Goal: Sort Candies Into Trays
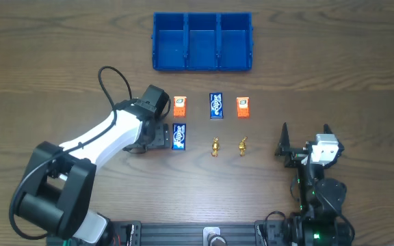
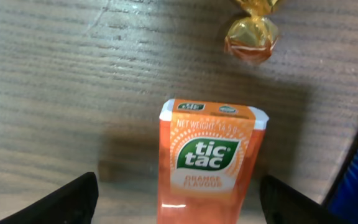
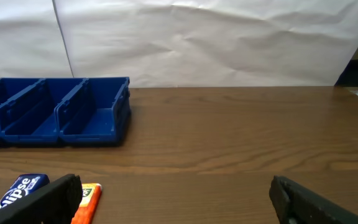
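A blue three-compartment tray (image 1: 202,66) stands at the far middle of the table. Before it lie three orange candy boxes (image 1: 180,106) (image 1: 243,106), two blue packs (image 1: 215,106) (image 1: 179,136) and three gold-wrapped candies (image 1: 215,147) (image 1: 242,145). My left gripper (image 1: 164,106) hovers at the leftmost orange box (image 2: 207,162), open, with one finger on each side of the box's near end (image 2: 179,202). A gold candy (image 2: 251,38) lies beyond it. My right gripper (image 1: 305,140) stands open and empty at the near right (image 3: 179,205), apart from the candies.
From the right wrist, the tray (image 3: 61,112) stands far off, with a blue pack (image 3: 20,190) and an orange box (image 3: 89,194) nearer. Bare wood surrounds the right gripper. A white sheet hangs behind the table's far edge.
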### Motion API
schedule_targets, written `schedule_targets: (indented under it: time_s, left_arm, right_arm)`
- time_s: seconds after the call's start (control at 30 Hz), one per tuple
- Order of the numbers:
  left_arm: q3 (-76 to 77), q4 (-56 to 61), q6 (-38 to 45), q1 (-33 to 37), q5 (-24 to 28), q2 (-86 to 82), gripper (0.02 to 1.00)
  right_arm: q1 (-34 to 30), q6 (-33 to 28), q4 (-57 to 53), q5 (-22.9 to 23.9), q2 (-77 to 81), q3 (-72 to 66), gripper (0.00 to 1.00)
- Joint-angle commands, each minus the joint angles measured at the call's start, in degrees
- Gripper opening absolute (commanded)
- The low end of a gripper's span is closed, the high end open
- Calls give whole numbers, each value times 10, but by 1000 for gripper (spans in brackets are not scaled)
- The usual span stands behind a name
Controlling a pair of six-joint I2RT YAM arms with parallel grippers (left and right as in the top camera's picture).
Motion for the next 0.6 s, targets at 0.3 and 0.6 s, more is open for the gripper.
schedule_targets:
  time_s: [0.3, 0.6]
  left_arm:
    - [9, 29, -1, -5, 0, 20, 367]
    - [43, 33, -35, -37, -36, -111, 318]
  right_arm:
    - [-3, -9, -5, -3, -2, -1, 998]
    - [-3, -9, -4, -3, -2, -1, 998]
